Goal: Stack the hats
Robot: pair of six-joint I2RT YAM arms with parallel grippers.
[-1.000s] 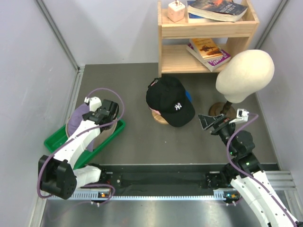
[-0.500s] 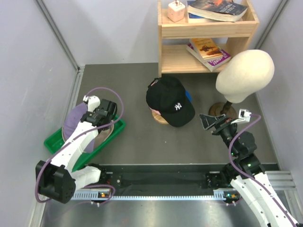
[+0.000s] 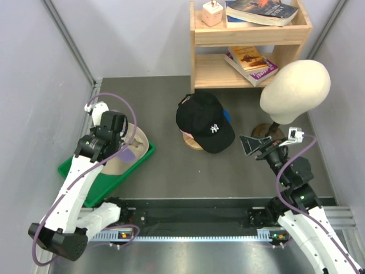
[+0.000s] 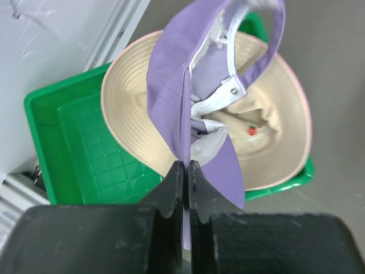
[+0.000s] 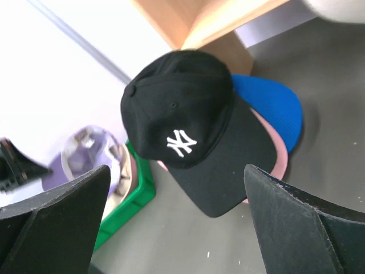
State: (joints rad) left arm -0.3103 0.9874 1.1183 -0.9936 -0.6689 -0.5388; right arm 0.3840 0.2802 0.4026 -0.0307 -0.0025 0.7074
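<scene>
**Lavender cap pinched over the green tray, three caps piled mid-table**

The tabletop is a dark grey matte sheet, walled by pale grey panels on the left, far and right sides, with a ribbed metal rail along the near edge where the two arms are bolted.

By the left edge, toward the near-left corner, sits a green plastic tray with a gridded floor. In it lies a soft brimmed fabric hat, cream on the inside with a pink rim, crown down. The left gripper has its fingers pressed together on the fabric of a lavender baseball cap – the cap hangs folded from that pinch, over the brimmed hat.

Around the middle of the tabletop, toward the far edge, a black baseball cap with a white logo tops a pile; a blue cap and a pale pink cap show beneath its brim, all on a round wooden stand.

The right gripper hovers near the right edge with its jaws spread wide, holding nothing, pointed at the pile.

A light wooden two-shelf unit stands at the far edge with books and a small white cube – beside it, by the right edge, a cream mannequin head.
</scene>
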